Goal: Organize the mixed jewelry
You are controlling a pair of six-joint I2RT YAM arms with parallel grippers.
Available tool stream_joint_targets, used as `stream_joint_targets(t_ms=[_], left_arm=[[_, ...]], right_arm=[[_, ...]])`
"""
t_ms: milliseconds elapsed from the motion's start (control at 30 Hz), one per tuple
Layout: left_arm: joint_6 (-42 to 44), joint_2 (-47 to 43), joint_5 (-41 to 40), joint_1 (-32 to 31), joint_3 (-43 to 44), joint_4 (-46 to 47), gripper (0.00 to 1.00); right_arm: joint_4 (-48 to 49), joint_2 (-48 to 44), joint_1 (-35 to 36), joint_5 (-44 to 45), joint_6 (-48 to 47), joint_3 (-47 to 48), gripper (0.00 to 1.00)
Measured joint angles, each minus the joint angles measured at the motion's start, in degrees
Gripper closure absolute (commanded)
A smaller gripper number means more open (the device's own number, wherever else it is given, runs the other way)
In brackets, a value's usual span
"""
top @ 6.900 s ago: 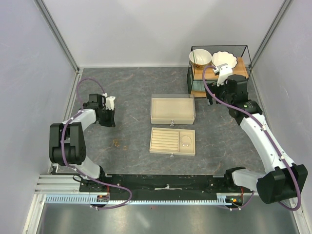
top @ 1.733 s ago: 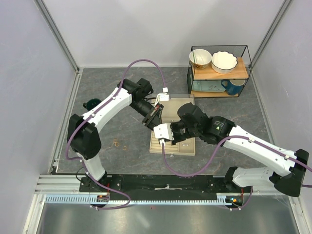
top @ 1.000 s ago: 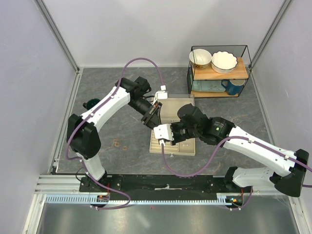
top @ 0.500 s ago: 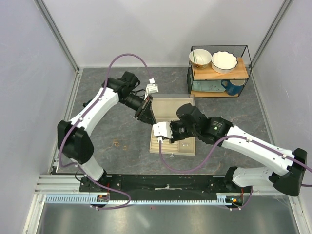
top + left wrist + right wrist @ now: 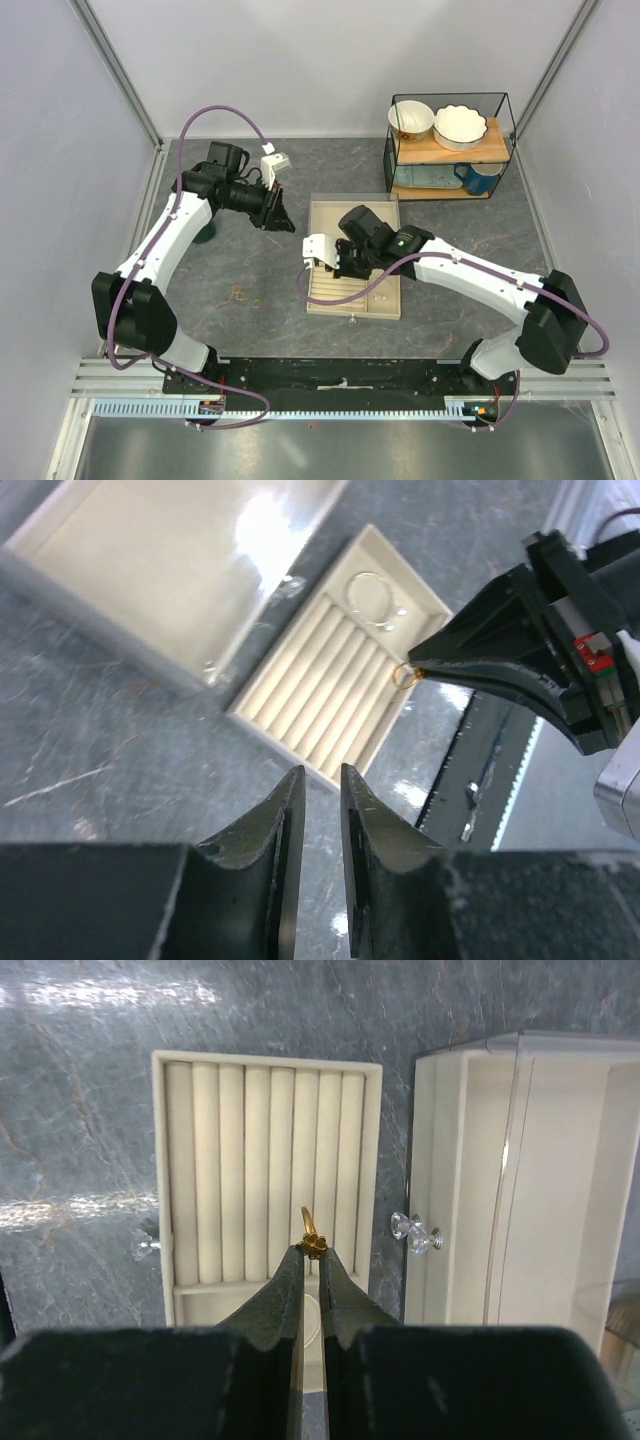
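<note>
A small gold ring (image 5: 312,1241) with a clover-shaped top is pinched at the tips of my right gripper (image 5: 312,1250), which is shut on it just above the beige slotted tray (image 5: 158,1160). From above, that gripper (image 5: 325,262) hangs over the tray's (image 5: 350,302) left end. A thin silvery hoop (image 5: 381,293) lies in the tray's open compartment. Two tiny gold-brown rings (image 5: 238,293) lie on the table left of the tray. My left gripper (image 5: 321,770) is raised, well left of the tray (image 5: 330,705), its jaws narrowly open and empty.
A beige box (image 5: 325,215) with a clear lid stands just behind the tray. Crystal knobs (image 5: 415,1232) stick out of box and tray. A wire rack (image 5: 450,150) with bowls and a blue mug stands at the back right.
My left arm has swung back and left, away from the tray. The right gripper has shifted left and farther back over the tray's slotted part, still holding the gold ring.
</note>
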Motion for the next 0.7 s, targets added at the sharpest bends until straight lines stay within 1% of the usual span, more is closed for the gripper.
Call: stream_joint_targets(t_ms=[167,700], left_arm=[[-1.29,-0.07,-3.15,1.64,-2.16,2.29,0.73],[-1.29,-1.01,-4.39,1.70,-5.49,3.48,0.73]], right_arm=[[0.13,3.23,-2.25,0.31,0.48,0.00,1.00],[0.39,12.37,-5.11,4.72,0.46,0.04,1.00]])
